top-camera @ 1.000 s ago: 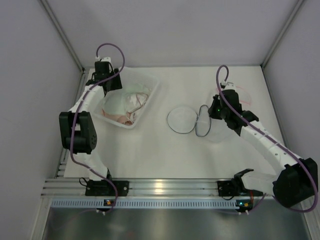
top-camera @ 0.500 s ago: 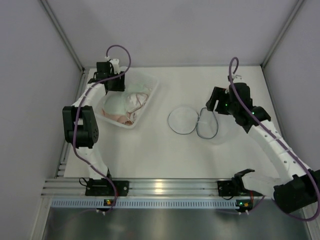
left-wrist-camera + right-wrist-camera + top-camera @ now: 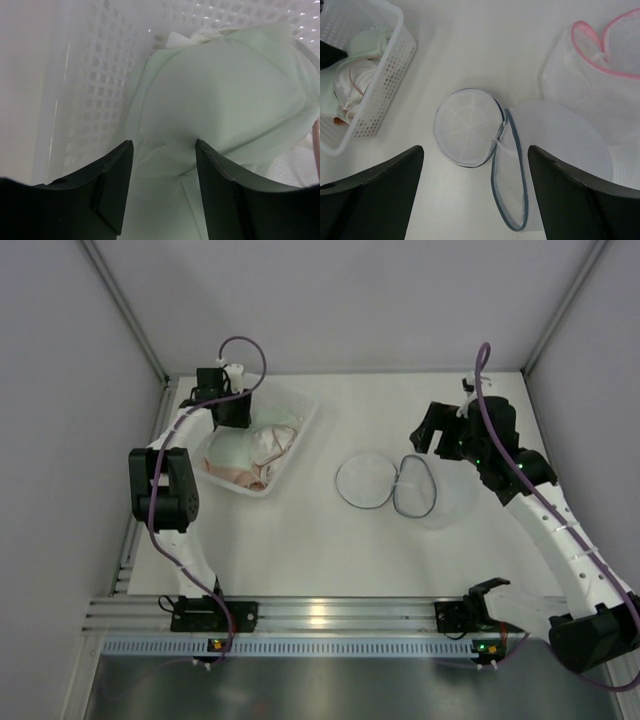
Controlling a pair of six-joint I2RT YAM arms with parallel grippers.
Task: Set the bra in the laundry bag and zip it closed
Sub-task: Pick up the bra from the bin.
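The bra [image 3: 225, 95], pale green, lay in the white perforated basket [image 3: 387, 82] at the far left of the table [image 3: 300, 550], bundled with other pale garments [image 3: 245, 478]. The left gripper [image 3: 164, 145] hung over the basket's far-left corner, pointing down into it. Its jaws were parted with nothing between them, and a smooth cup of the bra filled the gap below. Whether the tips touched the fabric could not be told. The basket's perforated wall rose just to one side of the gripper, so there was little room there. The basket itself sat near the grey enclosure wall [image 3: 60, 440].

The laundry bag [image 3: 555, 135] lay near the middle of the table, well apart from the basket. It was unzipped — its round flap [image 3: 467, 127] was thrown open flat toward the basket and edged in blue-grey, with the zip rim looping beside it. A broad strip of bare white table ran between the basket's nearer rim and that flap.

The right gripper [image 3: 475, 150] hovered above the bag with its jaws spread wide, holding nothing. A second mesh bag with pink trim [image 3: 600, 60] lay just beyond the laundry bag — their edges were close or touching.
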